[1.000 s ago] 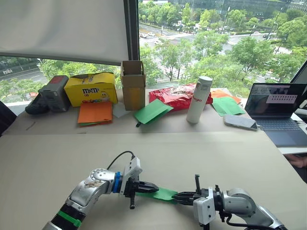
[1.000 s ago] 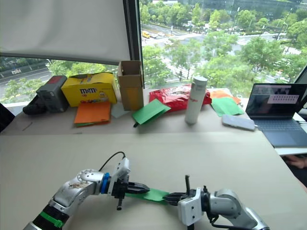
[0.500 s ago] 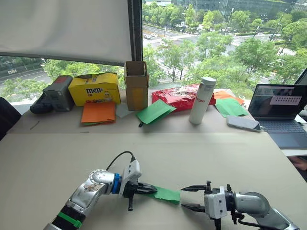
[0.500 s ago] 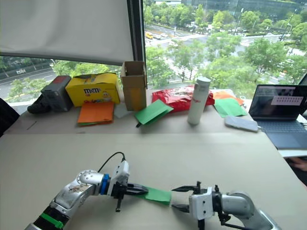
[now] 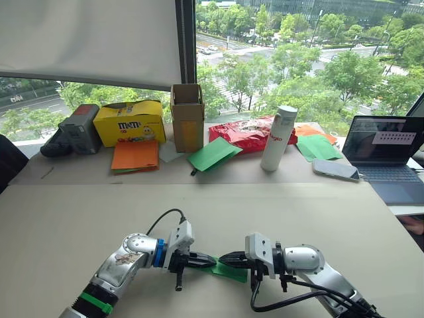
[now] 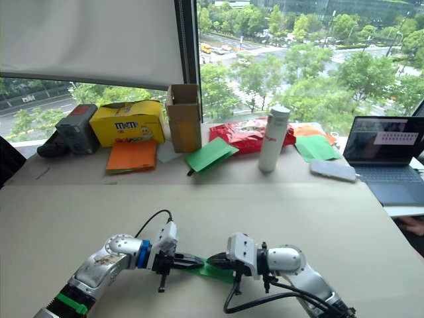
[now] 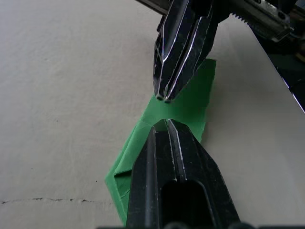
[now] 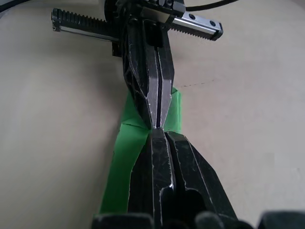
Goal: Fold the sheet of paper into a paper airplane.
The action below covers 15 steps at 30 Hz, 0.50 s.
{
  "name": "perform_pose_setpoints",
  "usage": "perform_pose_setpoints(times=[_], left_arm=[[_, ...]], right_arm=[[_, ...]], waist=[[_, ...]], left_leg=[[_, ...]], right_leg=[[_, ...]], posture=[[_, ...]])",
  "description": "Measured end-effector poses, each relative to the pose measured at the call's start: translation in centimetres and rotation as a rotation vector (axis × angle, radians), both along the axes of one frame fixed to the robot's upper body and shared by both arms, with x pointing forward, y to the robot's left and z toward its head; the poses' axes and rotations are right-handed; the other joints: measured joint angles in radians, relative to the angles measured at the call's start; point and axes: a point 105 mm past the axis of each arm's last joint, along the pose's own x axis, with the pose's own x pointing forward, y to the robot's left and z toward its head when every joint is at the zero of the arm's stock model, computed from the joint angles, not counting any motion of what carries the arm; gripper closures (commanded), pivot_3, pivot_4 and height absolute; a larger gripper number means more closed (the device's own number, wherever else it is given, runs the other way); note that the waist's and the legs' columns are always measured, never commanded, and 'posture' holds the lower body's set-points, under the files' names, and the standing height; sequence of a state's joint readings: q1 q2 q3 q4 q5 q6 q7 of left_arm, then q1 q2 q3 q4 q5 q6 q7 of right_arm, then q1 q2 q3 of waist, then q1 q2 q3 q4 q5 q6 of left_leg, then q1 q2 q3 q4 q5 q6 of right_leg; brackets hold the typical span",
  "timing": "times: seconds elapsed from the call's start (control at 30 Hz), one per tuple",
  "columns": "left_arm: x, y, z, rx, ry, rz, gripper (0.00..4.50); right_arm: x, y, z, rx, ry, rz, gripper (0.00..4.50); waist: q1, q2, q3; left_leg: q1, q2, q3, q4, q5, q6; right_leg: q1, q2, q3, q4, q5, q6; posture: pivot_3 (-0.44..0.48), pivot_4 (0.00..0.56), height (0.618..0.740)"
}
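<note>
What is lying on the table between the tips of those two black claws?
Folded bright green paper spans the small gap between the left claw and right claw; both are shut over it, tip to tip, in the left wrist view.

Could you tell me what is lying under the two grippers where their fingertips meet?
The folded green paper lies flat on the table beneath the left gripper and right gripper, both shut, tips nearly touching. The fingers cover the paper's middle, so the creases there cannot be seen.

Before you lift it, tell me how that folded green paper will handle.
The folded green paper is thin and flat, so probably very light and floppy. Both the left claw and right claw meet tip to tip over it, so it may tear if pulled apart.
</note>
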<state>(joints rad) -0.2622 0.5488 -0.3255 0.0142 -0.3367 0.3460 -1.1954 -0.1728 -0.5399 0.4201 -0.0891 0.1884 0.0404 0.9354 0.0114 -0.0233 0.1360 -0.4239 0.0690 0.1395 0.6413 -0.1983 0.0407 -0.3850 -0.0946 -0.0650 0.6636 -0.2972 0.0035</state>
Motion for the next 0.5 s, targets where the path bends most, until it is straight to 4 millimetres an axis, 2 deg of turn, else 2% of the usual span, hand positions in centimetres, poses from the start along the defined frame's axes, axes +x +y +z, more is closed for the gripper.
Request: perform_pose_setpoints(times=[0.23, 0.37, 0.5], left_arm=[[0.1, 0.0, -0.1, 0.003, 0.004, -0.005, 4.50], [0.1, -0.2, -0.1, 0.003, 0.006, -0.010, 4.50], [0.2, -0.3, -0.2, 0.002, 0.012, -0.016, 4.50]], right_arm=[[0.4, -0.4, -0.5, 0.027, 0.057, -0.057, 4.44], [-0.1, -2.5, -1.0, 0.018, 0.080, -0.111, 4.44], [-1.1, -5.5, -1.2, -0.003, 0.085, -0.169, 4.44]], waist=[[0.001, 0.000, -0.001], [0.004, 0.000, -0.002], [0.008, 0.000, -0.003]], left_leg=[[0.001, 0.000, 0.000, 0.000, 0.000, 0.000], [0.001, 0.000, 0.000, 0.000, 0.000, 0.000], [0.002, 0.000, -0.001, 0.000, 0.000, 0.000]], right_leg=[[0.001, 0.000, 0.000, 0.000, 0.000, 0.000], [0.002, -0.002, -0.001, -0.001, 0.000, 0.000], [0.003, -0.002, -0.001, -0.002, 0.000, 0.000]], posture=[[0.000, 0.150, 0.739], [0.000, 0.150, 0.739], [0.000, 0.150, 0.739]])
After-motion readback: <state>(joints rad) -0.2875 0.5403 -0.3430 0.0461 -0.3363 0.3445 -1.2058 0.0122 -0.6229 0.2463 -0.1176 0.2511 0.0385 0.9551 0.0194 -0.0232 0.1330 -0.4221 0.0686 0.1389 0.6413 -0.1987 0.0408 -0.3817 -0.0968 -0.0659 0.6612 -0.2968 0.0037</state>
